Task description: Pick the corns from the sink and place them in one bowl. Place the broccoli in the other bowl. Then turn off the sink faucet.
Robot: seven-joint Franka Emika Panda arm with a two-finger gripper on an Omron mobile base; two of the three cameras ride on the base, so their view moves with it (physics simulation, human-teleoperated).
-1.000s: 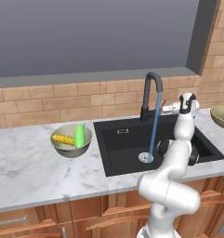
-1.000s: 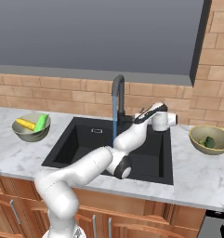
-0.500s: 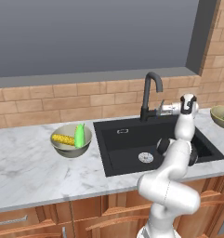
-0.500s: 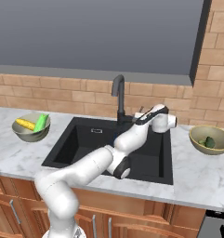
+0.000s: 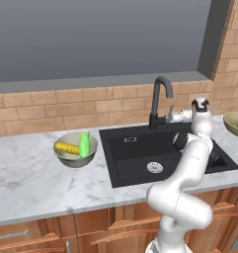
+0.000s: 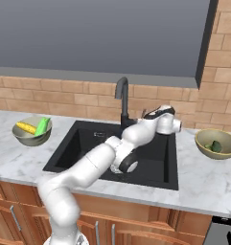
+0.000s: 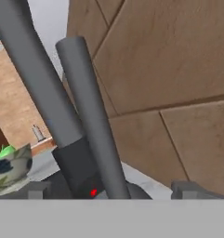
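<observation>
The yellow cob [image 5: 66,147] and the light-green corn piece [image 5: 84,144] lie in the pale bowl [image 5: 75,158] left of the sink [image 5: 135,158]. From the right base view, the cob [image 6: 25,127] and green piece [image 6: 42,126] rest in that bowl [image 6: 30,139]. The broccoli [image 6: 215,146] sits in the olive bowl [image 6: 217,152] on the right. My gripper [image 5: 173,117] is open beside the black faucet [image 5: 160,99], with no water running. In the hand view its fingertips [image 7: 36,190] straddle the faucet's lever [image 7: 88,116] and stem.
A brick backsplash [image 5: 66,106] and a window ledge run behind the marble counter [image 5: 36,183]. The sink's round silver drain [image 5: 155,167] lies in the basin. My arm's elbow [image 5: 182,141] hangs over the right half of the sink.
A blue water stream fell from the spout one second ago; it is gone now. My hand has edged slightly toward the faucet.
</observation>
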